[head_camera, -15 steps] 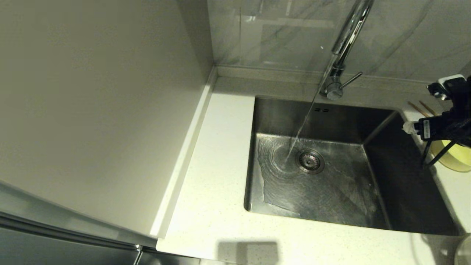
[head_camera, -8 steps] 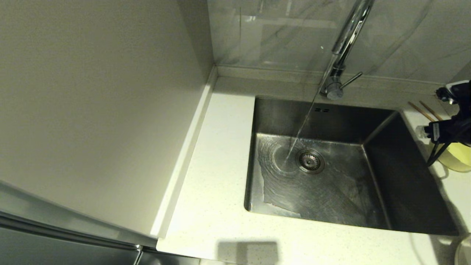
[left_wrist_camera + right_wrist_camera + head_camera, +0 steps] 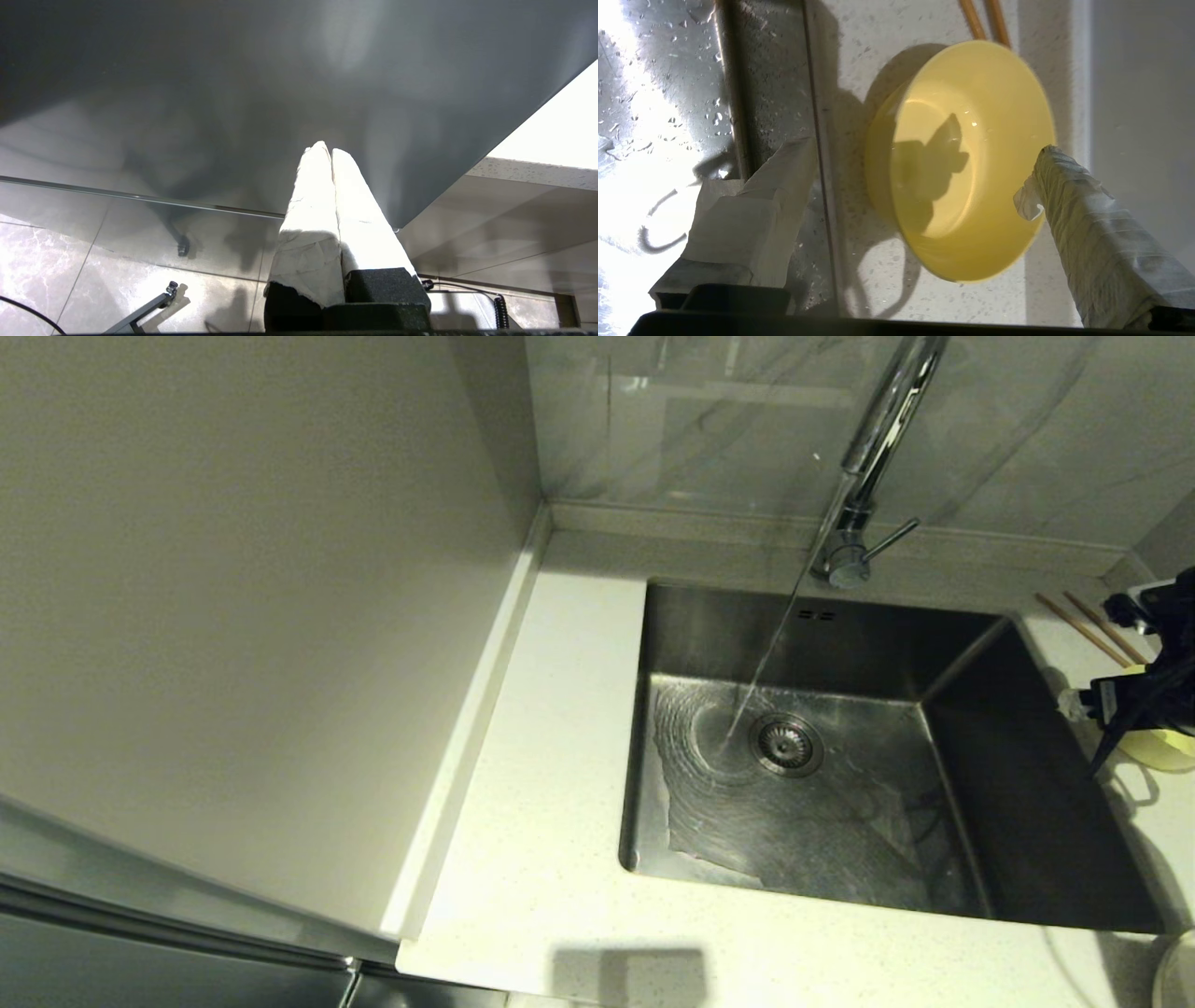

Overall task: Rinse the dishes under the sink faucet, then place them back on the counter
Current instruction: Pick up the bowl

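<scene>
Nearest to me, my left gripper (image 3: 327, 154) is held in front of the dark grey panel, above counter height, its two wrapped fingers pressed together on nothing; it is out of the head view and parked. Over on my right, my right gripper (image 3: 924, 158) hovers over the small yellow-green bowl (image 3: 962, 158), jaws spread wide, one wrapped finger (image 3: 1083, 224) at the bowl's outer rim and the other (image 3: 766, 186) over the sink's edge strip. The bowl sits upright on the counter (image 3: 551, 859) just beside the sink (image 3: 1046, 821) on its right side, tilted slightly in the wrist view, so the rim lies between the jaws and this arm is clearly the nearer one. Just beyond the bowl lie the two chopsticks (image 3: 1092, 625), side by side, pointing toward the back wall. Farther left, the faucet (image 3: 868, 467) runs a thin stream (image 3: 761, 663) into the sink beside the drain strainer (image 3: 787, 744). I see no plate.
</scene>
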Robot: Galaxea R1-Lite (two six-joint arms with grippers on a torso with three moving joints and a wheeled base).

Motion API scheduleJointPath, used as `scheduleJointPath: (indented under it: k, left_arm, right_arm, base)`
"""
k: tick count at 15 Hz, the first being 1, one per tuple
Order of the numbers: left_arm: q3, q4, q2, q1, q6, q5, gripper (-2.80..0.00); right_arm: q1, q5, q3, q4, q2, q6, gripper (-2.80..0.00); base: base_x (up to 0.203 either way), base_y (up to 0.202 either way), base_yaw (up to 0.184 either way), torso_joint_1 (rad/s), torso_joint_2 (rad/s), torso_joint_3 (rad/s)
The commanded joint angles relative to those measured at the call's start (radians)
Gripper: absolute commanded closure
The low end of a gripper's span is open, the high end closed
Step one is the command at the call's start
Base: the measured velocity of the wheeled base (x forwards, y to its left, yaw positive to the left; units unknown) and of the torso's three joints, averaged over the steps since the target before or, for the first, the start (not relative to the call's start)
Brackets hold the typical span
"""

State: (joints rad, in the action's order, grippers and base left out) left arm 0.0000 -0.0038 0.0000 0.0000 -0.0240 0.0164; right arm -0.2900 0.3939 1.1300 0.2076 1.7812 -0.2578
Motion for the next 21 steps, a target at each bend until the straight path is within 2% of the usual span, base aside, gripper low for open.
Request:
scheduleJointPath:
  k: [1,3,4,17,18,21]
  left_arm:
    - [0.000,-0.001,-0.002,0.000,-0.001,0.000,0.00]
    - [0.000,-0.001,-0.002,0.000,-0.001,0.000,0.00]
    - [0.000,-0.001,-0.002,0.000,-0.001,0.000,0.00]
    - [0.000,-0.001,-0.002,0.000,-0.001,0.000,0.00]
    - [0.000,-0.001,-0.002,0.000,-0.001,0.000,0.00]
    - [0.000,-0.001,-0.002,0.000,-0.001,0.000,0.00]
  right_arm:
    - [-0.008,0.002,-0.009,0.001,0.018,0.009,-2.80]
    - [-0.008,0.002,-0.012,-0.006,0.024,0.010,-2.80]
    - [-0.008,0.002,-0.010,-0.011,0.024,0.011,0.00]
    - [-0.008,-0.007,-0.038,-0.012,-0.012,0.015,0.00]
    - [-0.008,-0.018,-0.050,-0.011,-0.033,0.015,0.00]
    - [-0.005,-0.123,-0.135,-0.007,-0.137,0.007,0.00]
  base:
    - [0.000,0.000,0.000,0.000,0.00,0.000]
    - [0.000,0.000,0.000,0.000,0.00,0.000]
    - [0.000,0.000,0.000,0.000,0.00,0.000]
    - [0.000,0.000,0.000,0.000,0.00,0.000]
    - [0.000,0.000,0.000,0.000,0.00,0.000]
    - [0.000,0.000,0.000,0.000,0.00,0.000]
